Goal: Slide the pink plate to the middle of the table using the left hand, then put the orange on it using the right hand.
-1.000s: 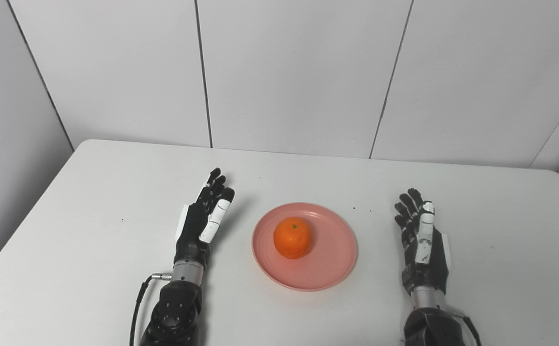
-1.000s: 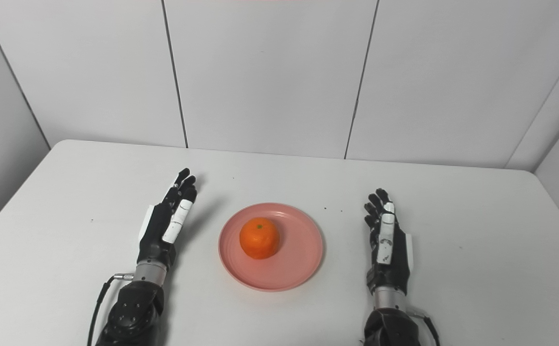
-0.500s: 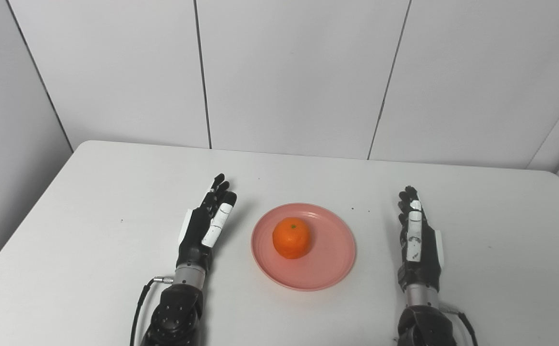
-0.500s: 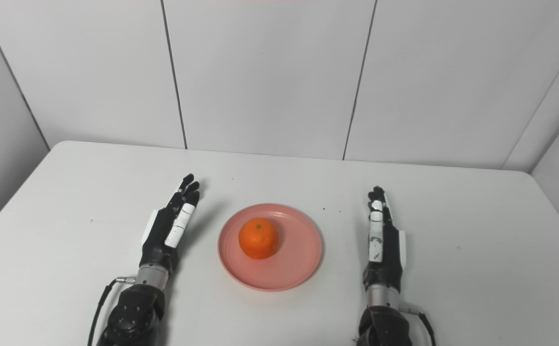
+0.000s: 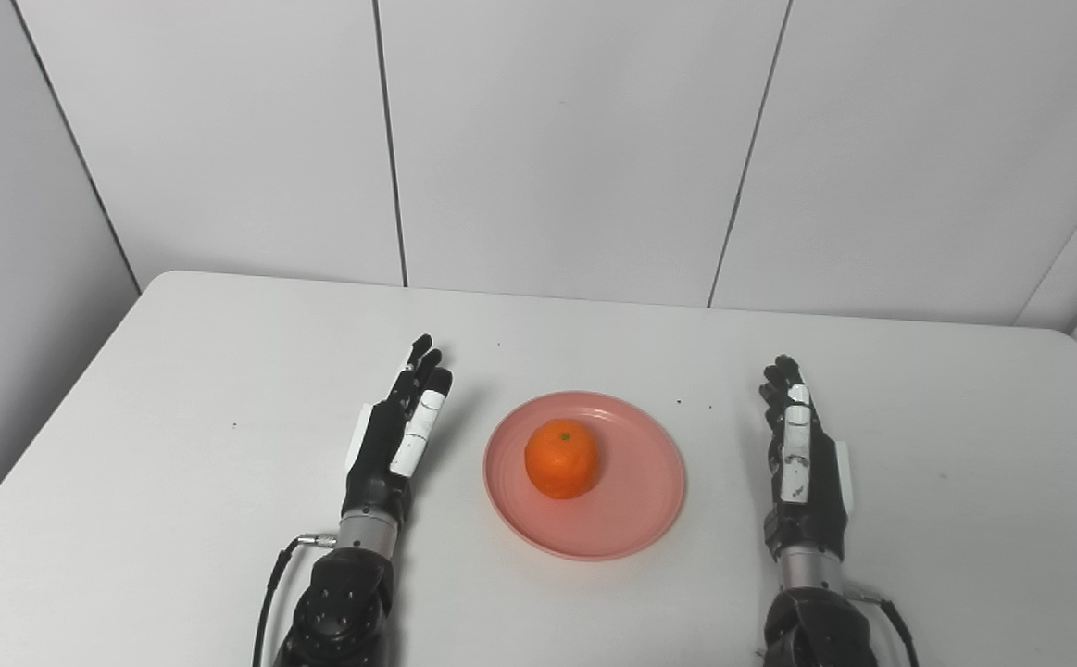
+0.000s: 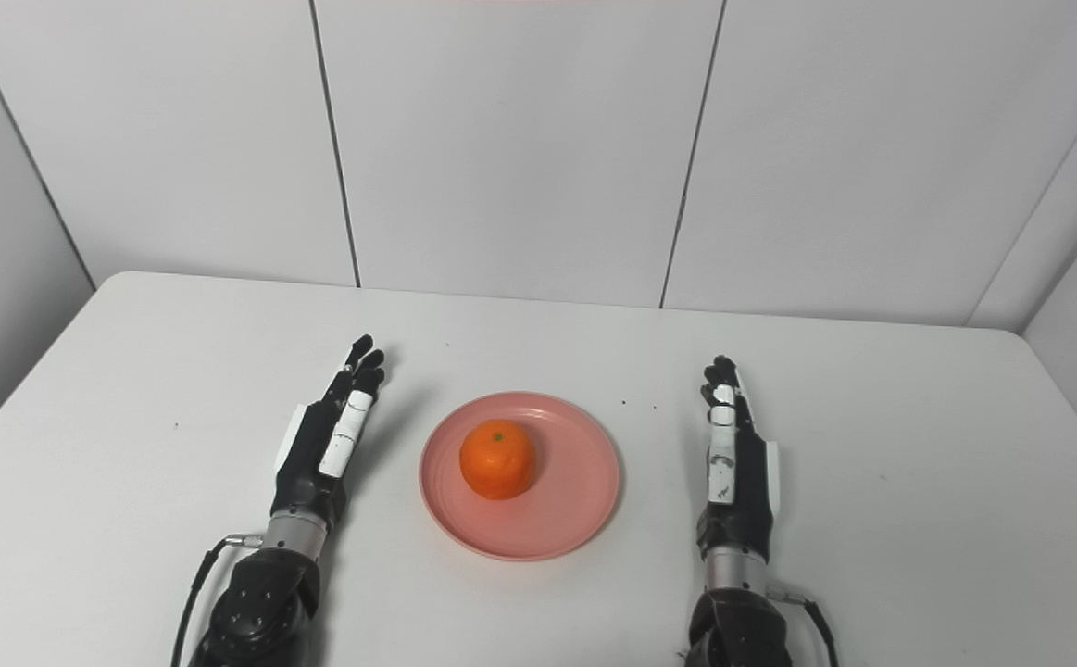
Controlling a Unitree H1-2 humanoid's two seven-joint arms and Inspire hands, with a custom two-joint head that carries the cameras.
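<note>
Already the orange [image 5: 562, 459] sits on the pink plate [image 5: 635, 514], a little toward the left hand's side of the dish, and the plate lies between the two sets of fingers, about midway across the tabletop [image 5: 177, 463]. Judged from that, both steps look done.

The left hand [image 5: 394, 434] lies just beside the plate's rim without touching it, fingers [image 5: 422, 366] straight and slightly apart, holding nothing. The right hand [image 5: 802, 459] stands edge-on a bit farther off on the other side, fingers [image 5: 783, 380] stretched forward and empty.

What could go wrong is mostly a matter of the arms leaving. The left fingers are close to the rim, so a sideways swing toward the plate could nudge it off centre. The orange is round and rests loose on a shallow dish; a knock to the plate could set it rolling over the low rim onto the tabletop. Drawing both hands straight back avoids this.
</note>
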